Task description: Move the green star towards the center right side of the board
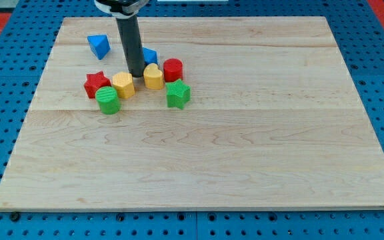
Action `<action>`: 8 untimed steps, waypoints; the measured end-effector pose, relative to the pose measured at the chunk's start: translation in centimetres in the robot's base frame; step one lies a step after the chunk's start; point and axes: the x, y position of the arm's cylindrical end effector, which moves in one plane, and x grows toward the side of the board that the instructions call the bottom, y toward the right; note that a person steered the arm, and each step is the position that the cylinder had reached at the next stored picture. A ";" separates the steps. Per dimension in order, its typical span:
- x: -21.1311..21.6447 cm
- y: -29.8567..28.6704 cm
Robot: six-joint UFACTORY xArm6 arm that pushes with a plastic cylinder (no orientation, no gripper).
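Note:
The green star [177, 94] lies on the wooden board [245, 147], left of centre in the upper half. My tip [137, 74] stands to its upper left, apart from it, between the yellow hexagon block [123, 85] and the yellow rounded block [153, 77]. The rod rises from the tip to the view's top.
A red cylinder [173, 69] sits just above the green star. A blue block [150, 57] shows partly behind the rod. A red star [97, 85] and a green cylinder [108, 100] lie at the cluster's left. A blue triangle [99, 46] lies at the upper left.

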 end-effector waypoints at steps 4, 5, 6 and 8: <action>0.5 0.2; 3.6 1.5; 5.9 3.6; 5.1 12.5</action>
